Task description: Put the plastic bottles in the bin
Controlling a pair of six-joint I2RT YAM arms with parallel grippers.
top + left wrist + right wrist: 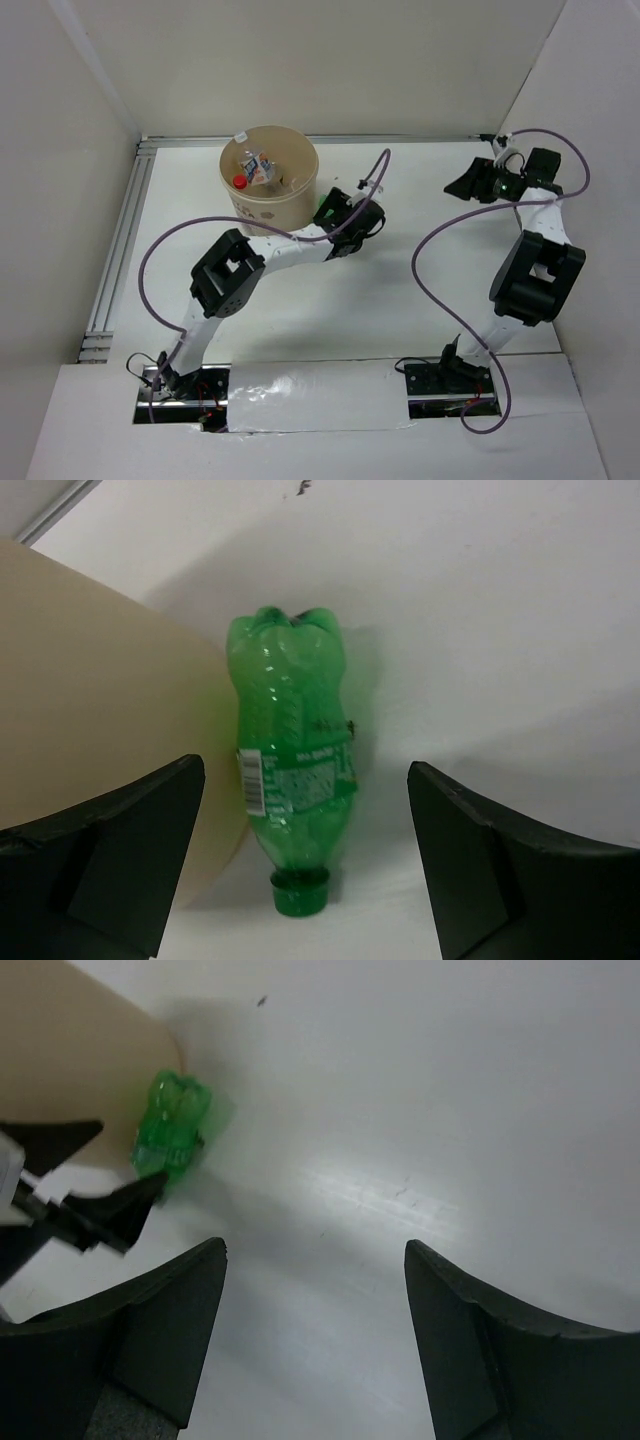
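The green bottle [292, 780] is being hemmed against the wall of the bin [90, 700] on the desk [500, 630], with the left pincer [305, 815] being held open near its cap end. The right pincer [315, 1250] is being held open as well, well apart, and other bottles [258, 168] are being kept inside the bin.

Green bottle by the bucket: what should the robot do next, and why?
Probably lower the left gripper around the green bottle and close: it lies beside the bin, between the open jaws, not yet gripped.
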